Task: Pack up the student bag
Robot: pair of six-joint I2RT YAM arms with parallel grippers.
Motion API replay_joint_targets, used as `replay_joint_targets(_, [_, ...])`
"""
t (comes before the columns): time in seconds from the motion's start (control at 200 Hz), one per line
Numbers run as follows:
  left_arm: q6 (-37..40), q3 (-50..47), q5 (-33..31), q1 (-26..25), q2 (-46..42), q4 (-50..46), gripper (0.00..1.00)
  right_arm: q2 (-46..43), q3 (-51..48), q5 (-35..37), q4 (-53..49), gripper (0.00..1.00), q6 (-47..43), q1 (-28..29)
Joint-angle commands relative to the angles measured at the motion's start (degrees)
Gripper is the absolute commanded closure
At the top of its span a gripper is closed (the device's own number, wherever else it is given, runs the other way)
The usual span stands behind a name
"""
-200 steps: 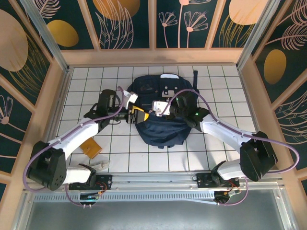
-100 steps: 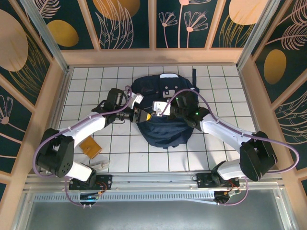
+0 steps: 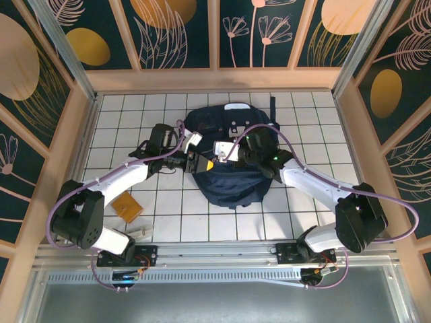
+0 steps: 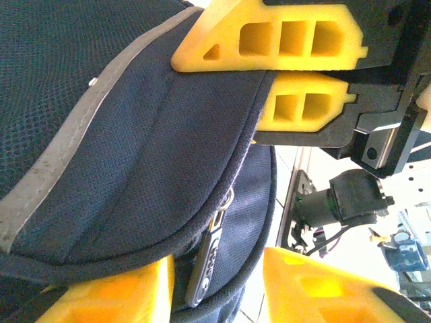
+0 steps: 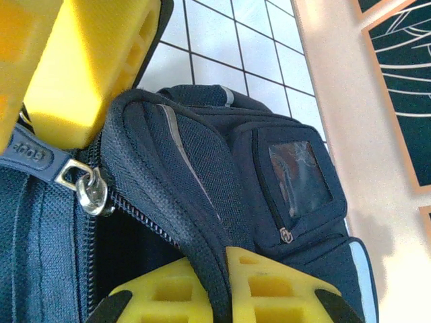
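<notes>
Top external: left pincer (image 3: 196, 162) has advanced onto the student bag (image 3: 232, 187).

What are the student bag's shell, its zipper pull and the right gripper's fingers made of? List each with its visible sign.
Student bag: woven synthetic fabric, matte navy; a fine mesh-like weave shows up close.
Zipper pull: probably rubber or soft plastic, matte navy-blue with embossed marks.
Right gripper fingers: likely moulded or printed plastic, matte yellow, with hollow cells through the body.
</notes>
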Motion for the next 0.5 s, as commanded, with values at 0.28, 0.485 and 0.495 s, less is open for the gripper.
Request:
replay_joint_targets(0.28, [2.6, 3.4, 10.1, -3.0, 4.0, -0.2, 0.74, 0.9, 3.6, -0.2, 4.0, 1.00, 0.1, 1.5])
replay_joint_targets(0.485, [1.8, 4.7, -5.1, -2.9, 5.0, -5.4, 0.53, 1.0, 3.7, 0.6, 3.8, 1.00, 0.3, 1.5])
replay_joint_targets(0.495, [1.5, 4.7, -5.5, -2.9, 5.1, -5.4, 0.53, 1.0, 3.8, 0.6, 3.7, 1.00, 0.3, 1.4])
